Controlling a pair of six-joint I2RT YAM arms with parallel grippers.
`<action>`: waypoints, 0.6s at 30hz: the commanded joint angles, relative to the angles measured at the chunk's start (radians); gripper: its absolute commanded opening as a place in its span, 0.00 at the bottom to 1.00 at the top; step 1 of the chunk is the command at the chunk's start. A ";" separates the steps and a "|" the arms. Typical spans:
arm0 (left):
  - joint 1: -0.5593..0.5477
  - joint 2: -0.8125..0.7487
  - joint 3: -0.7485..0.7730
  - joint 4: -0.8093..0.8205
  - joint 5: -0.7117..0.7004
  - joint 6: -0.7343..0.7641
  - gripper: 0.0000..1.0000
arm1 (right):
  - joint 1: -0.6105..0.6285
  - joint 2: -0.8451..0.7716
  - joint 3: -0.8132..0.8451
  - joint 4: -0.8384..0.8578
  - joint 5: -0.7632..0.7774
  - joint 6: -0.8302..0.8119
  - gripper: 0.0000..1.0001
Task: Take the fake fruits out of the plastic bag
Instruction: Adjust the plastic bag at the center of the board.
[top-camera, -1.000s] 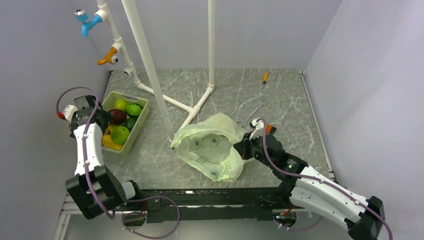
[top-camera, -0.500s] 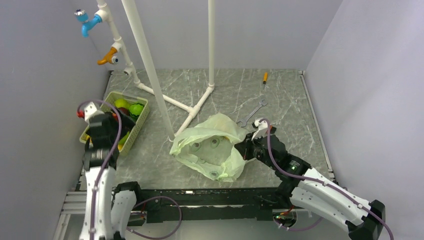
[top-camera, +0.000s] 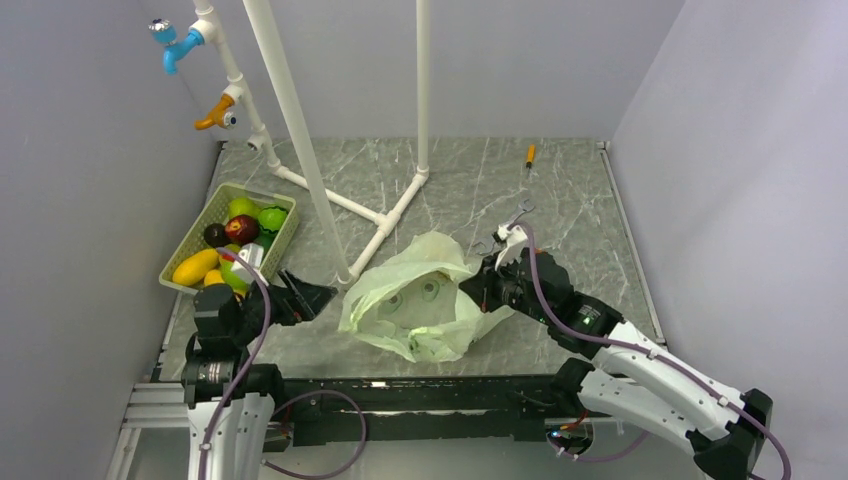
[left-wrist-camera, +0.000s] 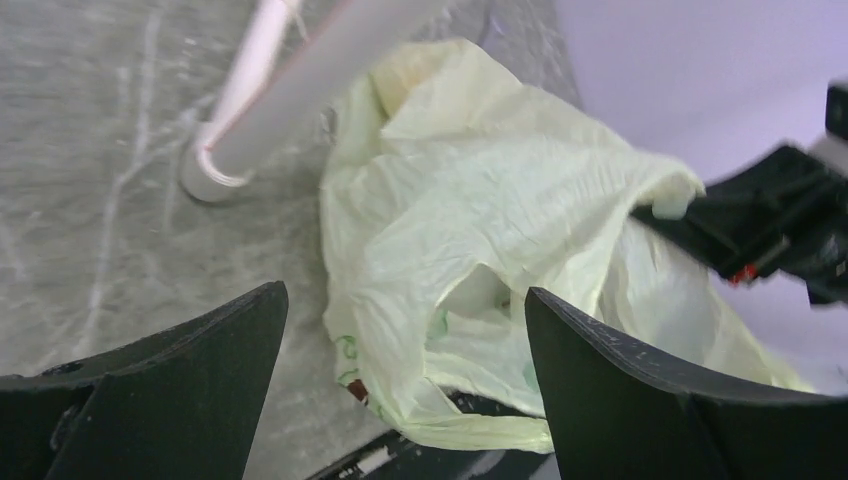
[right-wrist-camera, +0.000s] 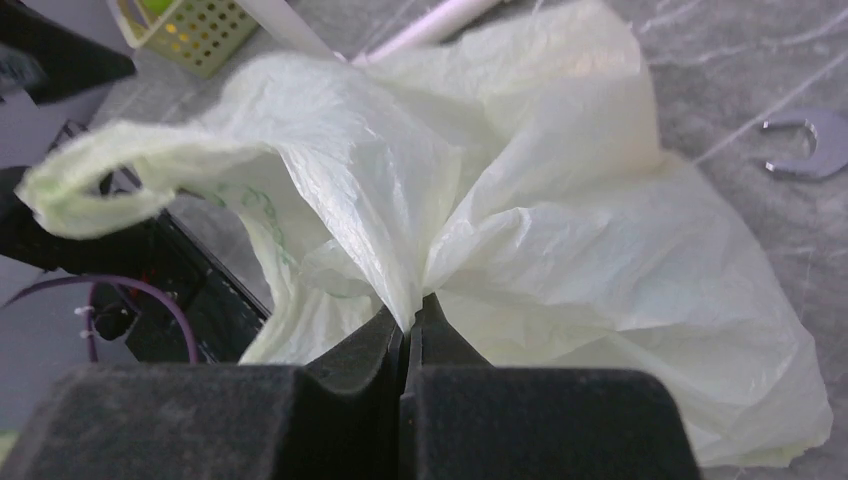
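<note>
One bag (top-camera: 425, 318) is lying on the desk (top-camera: 560, 190), right fingers (right-wrist-camera: 350, 365) clamping its fold, left fingers (left-wrist-camera: 200, 345) gaping nearby, and at least six fruits (top-camera: 195, 267) are filling one basket (top-camera: 283, 240).

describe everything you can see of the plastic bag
A crinkled, translucent pale-green plastic bag lies slumped on the grey table by a white pipe. Round printed marks show through it. The right end effector is shut on a pinch of it, holding that side up; a loop handle sticks out free. The open left end effector faces it, not touching. Contents cannot be made out.
</note>
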 joint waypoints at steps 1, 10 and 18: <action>-0.061 -0.034 0.033 0.006 0.130 0.019 0.93 | -0.003 0.019 0.115 0.015 -0.011 -0.038 0.00; -0.190 0.060 0.227 0.041 0.367 0.077 0.88 | -0.003 0.075 0.132 0.032 0.005 -0.031 0.00; -0.560 0.164 0.134 0.201 0.085 -0.013 0.85 | -0.003 0.096 0.122 0.036 0.001 -0.018 0.00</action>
